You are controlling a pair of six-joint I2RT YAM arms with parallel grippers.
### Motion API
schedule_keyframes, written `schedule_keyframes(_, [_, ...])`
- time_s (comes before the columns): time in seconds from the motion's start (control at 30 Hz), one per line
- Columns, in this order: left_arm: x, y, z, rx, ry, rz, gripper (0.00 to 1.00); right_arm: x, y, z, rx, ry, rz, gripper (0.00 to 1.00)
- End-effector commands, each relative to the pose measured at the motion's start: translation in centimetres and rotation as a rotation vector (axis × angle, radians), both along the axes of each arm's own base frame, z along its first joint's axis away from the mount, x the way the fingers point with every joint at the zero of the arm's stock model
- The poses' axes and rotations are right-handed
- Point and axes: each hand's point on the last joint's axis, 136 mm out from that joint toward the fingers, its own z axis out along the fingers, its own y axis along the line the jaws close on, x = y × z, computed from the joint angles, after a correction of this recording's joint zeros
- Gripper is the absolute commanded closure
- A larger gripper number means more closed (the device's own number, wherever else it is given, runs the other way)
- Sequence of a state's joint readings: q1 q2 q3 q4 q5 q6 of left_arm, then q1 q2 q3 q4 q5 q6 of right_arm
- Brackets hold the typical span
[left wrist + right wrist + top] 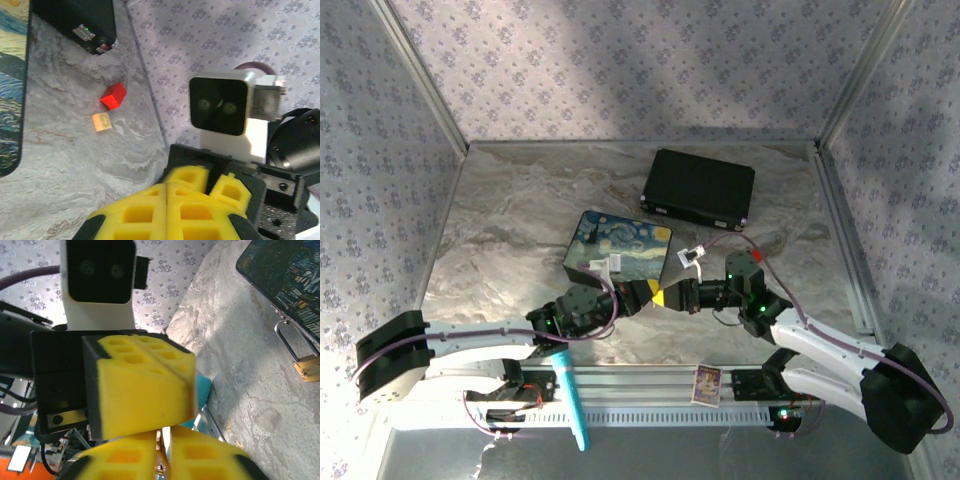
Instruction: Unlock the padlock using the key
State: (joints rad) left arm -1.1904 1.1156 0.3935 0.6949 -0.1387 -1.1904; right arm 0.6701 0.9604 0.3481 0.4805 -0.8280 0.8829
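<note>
Left fingers and right fingers meet tip-to-tip.

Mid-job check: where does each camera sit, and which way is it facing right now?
Top external: above, behind the bases, looking down on the table; both arms show.
Left wrist: faces the right arm's camera, past the left gripper.
Right wrist: faces the left arm's camera, past the right gripper.
Wrist views share the painted box.

no legible text or numbers; illegible marks on the orange tile and the rail card
</note>
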Motion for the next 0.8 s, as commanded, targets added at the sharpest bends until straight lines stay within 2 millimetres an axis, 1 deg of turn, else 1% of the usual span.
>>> schedule_keyframes(0.0, [-1.1, -0.6, -0.5, 0.013, 0.010, -0.050, 1.00, 1.0, -0.1, 2.1, 0.033, -0.069, -0.061, 0.47])
schedule_keyframes(0.07, [-0.2, 0.1, -0.8, 0.030, 0.037, 0.011, 1.00, 1.5, -0.6, 2.1, 0.021, -0.066, -0.112, 0.26])
schedule_keyframes(0.13, [1.0, 1.2, -1.0, 0.047, 0.074, 0.088, 1.00, 2.6, -1.6, 1.7, -0.007, -0.042, -0.223, 0.02])
schedule_keyframes(0.2, [2.4, 2.4, -1.6, 0.067, 0.134, 0.183, 1.00, 4.5, -3.4, -0.2, -0.105, 0.044, -0.387, 0.02])
schedule_keyframes(0.3, [4.1, 4.7, -4.1, 0.095, 0.280, 0.337, 1.00, 6.3, -6.1, -3.3, -0.246, 0.197, -0.585, 0.02])
schedule_keyframes(0.37, [4.9, 5.0, -4.4, 0.030, 0.298, 0.365, 1.00, 6.5, -7.2, -4.3, -0.317, 0.231, -0.653, 0.01])
schedule_keyframes(0.43, [5.4, 5.2, -4.2, -0.021, 0.306, 0.378, 1.00, 6.6, -8.7, -4.9, -0.429, 0.246, -0.727, 0.01])
schedule_keyframes(0.47, [5.5, 5.2, -4.0, -0.031, 0.302, 0.384, 1.00, 6.4, -9.5, -5.1, -0.509, 0.248, -0.754, 0.01])
schedule_keyframes(0.6, [5.9, 5.0, -2.3, -0.062, 0.258, 0.387, 1.00, 5.6, -12.4, -3.7, -0.766, 0.179, -0.873, 0.01])
schedule_keyframes(0.63, [6.0, 5.1, -2.1, -0.068, 0.256, 0.393, 1.00, 5.4, -12.8, -3.3, -0.809, 0.175, -0.882, 0.04])
schedule_keyframes(0.67, [6.1, 5.4, -1.9, -0.078, 0.256, 0.405, 1.00, 5.3, -12.6, -2.8, -0.839, 0.169, -0.877, 0.01])
schedule_keyframes(0.7, [6.3, 5.6, -1.9, -0.090, 0.256, 0.420, 1.00, 5.3, -12.0, -2.6, -0.867, 0.147, -0.853, 0.01])
schedule_keyframes(0.77, [6.5, 5.8, -1.6, -0.119, 0.252, 0.432, 1.00, 5.4, -11.6, -2.9, -0.924, 0.131, -0.839, 0.01])
